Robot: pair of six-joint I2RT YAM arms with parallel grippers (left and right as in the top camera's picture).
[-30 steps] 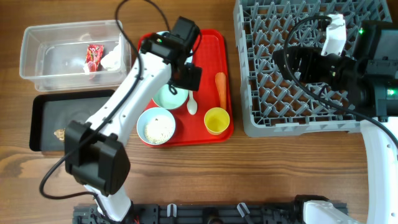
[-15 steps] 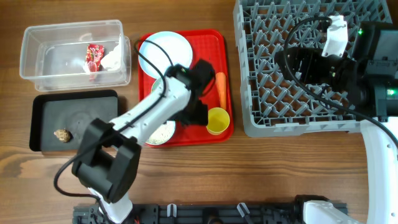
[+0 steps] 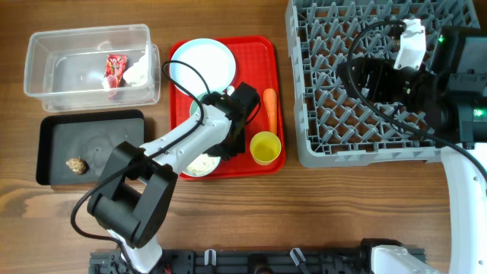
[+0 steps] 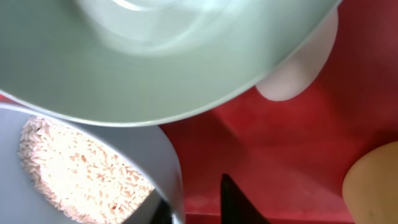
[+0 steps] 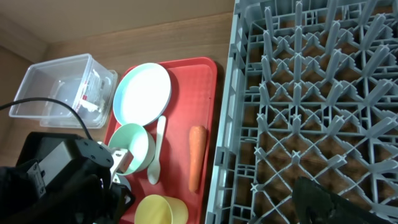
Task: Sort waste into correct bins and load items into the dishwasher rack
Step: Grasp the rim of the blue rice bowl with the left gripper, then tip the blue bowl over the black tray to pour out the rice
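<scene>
My left gripper (image 3: 230, 149) is low over the red tray, its jaws astride the rim of the pale-blue bowl of rice (image 3: 199, 164). In the left wrist view the bowl wall (image 4: 175, 186) stands between the fingers, with a thin strip of red tray beside the outer finger (image 4: 239, 205). The mint bowl (image 5: 132, 146), white spoon (image 5: 158, 149), carrot (image 3: 270, 109), yellow cup (image 3: 265, 147) and round plate (image 3: 202, 62) also lie on the tray. My right gripper (image 3: 364, 80) hovers open over the grey rack (image 3: 304, 144), holding nothing.
The clear tub (image 3: 46, 76) at the back left holds a red wrapper (image 3: 115, 70) and a white tissue (image 3: 137, 72). The black tray (image 3: 99, 144) in front of it holds a brown lump (image 3: 74, 164). The red tray (image 3: 262, 49) sits against the rack's left side.
My left arm swung from the back of the red tray down to the rice bowl, uncovering the plate, and its jaws narrowed around the bowl's rim. The right arm stayed still.
</scene>
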